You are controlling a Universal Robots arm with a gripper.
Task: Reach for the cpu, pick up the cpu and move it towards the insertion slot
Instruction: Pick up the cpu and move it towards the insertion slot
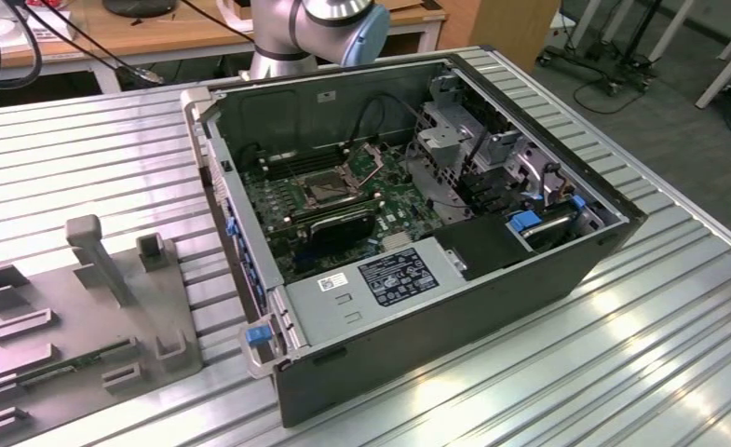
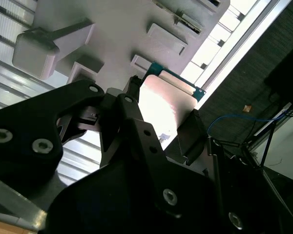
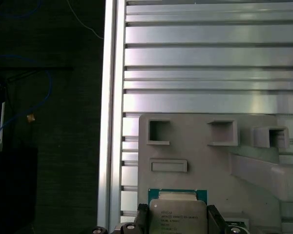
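The cpu (image 3: pixel 177 214) is a flat square chip with a silvery top and a green rim, and it shows in both wrist views. My gripper (image 3: pixel 178 218) has a dark finger pressed against each of two opposite edges of it. In the second wrist view the cpu (image 2: pixel 163 105) glares bright between the black fingers (image 2: pixel 133 100) of my gripper (image 2: pixel 161 114), well above the grey plastic tray (image 2: pixel 112 34). The insertion slot (image 1: pixel 327 190) is the square socket with a dark centre on the motherboard inside the open computer case (image 1: pixel 465 307).
The grey tray (image 1: pixel 104 307) with raised posts and rectangular recesses lies at the exterior view's left on the ribbed aluminium table (image 1: pixel 663 354). A green memory stick (image 1: pixel 77 360) rests in it. The table's edge (image 3: pixel 112 122) runs close beside the tray, with dark floor beyond.
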